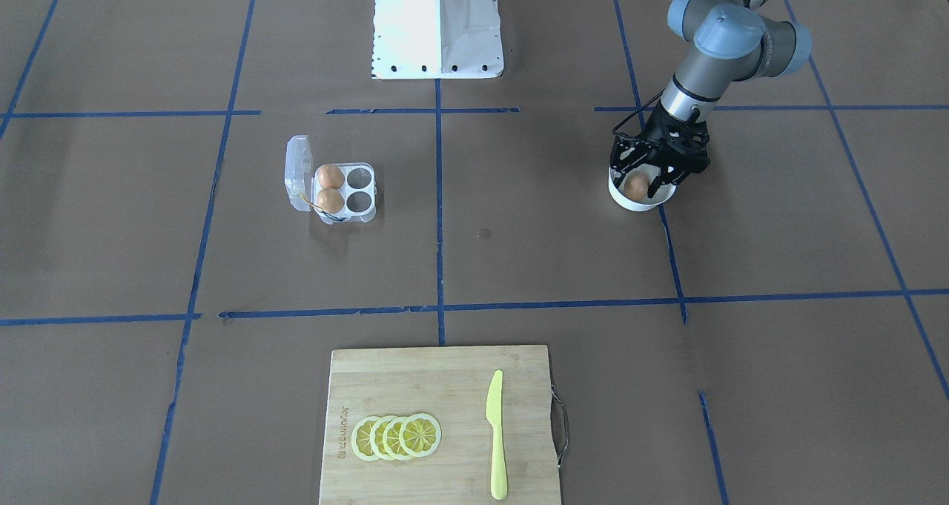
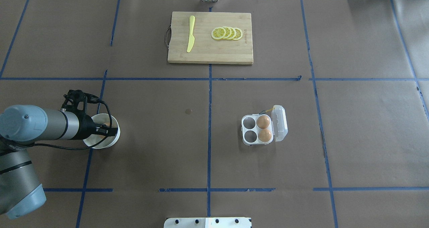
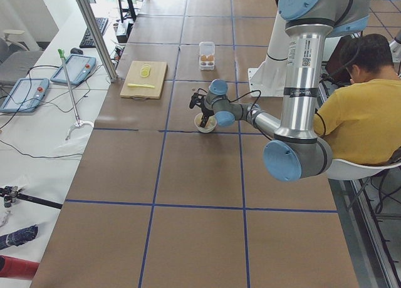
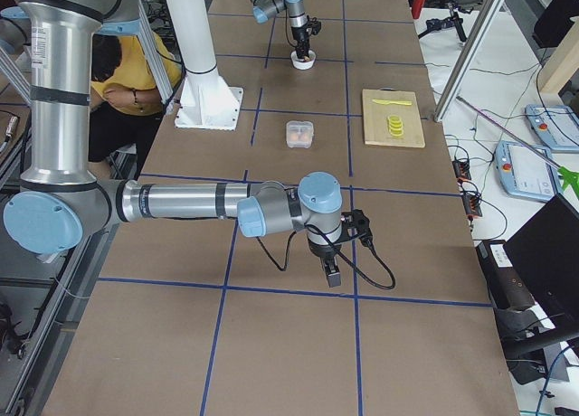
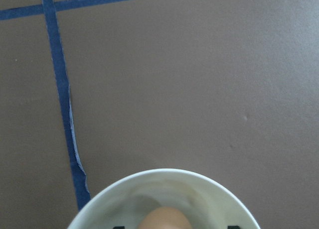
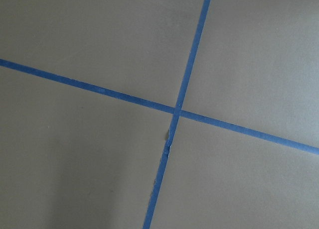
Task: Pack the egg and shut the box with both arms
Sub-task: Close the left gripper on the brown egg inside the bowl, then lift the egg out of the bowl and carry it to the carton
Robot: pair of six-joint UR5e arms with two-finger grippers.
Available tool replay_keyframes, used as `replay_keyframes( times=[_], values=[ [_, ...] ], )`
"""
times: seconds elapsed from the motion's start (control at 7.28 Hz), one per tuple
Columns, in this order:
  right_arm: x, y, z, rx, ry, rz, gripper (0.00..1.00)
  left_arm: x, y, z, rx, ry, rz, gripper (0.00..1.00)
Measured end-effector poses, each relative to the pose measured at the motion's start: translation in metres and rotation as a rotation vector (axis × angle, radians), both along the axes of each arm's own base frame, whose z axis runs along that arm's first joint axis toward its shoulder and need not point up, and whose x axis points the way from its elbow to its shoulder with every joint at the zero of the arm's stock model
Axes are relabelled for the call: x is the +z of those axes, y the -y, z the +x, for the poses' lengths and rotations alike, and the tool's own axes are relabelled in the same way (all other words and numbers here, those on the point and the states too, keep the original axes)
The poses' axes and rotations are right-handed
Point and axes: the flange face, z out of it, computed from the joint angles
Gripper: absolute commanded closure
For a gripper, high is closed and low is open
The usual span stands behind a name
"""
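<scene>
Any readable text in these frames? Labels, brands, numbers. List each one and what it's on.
Nothing reads cleanly enough to quote.
The brand mark burnt along a short edge of the cutting board: letters present, too blurred to read.
The white label on the left arm: print too small to read.
The box, bowl and knife: no text visible.
</scene>
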Motion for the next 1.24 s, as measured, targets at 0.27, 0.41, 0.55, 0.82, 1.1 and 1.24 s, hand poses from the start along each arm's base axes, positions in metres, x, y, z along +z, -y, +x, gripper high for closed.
replay_keyframes(
  times=[0.27,0.41,0.55,0.82,1.1,1.24],
  values=[
    [0.000,0.000,0.000,0.000,0.000,-0.001,0.00,-0.002,0.001,-0.003,0.022,0.008,0.040,0.93],
    [0.000,0.000,0.000,0.000,0.000,0.000,0.00,-0.002,0.002,-0.007,0.039,0.017,0.073,0.95],
    [0.000,0.000,0.000,0.000,0.000,0.000,0.00,-0.004,0.003,-0.011,0.049,0.020,0.096,0.95],
    [-0.001,0.001,0.000,0.000,0.000,0.003,0.00,-0.017,0.013,-0.026,0.033,0.007,0.137,0.95],
    [-0.002,0.001,0.000,0.001,0.000,0.003,0.00,-0.045,0.032,-0.054,0.038,-0.022,0.306,1.00],
    [-0.002,0.001,0.000,0.001,0.001,0.002,0.00,-0.060,0.039,-0.065,0.043,-0.056,0.425,1.00]
  ],
)
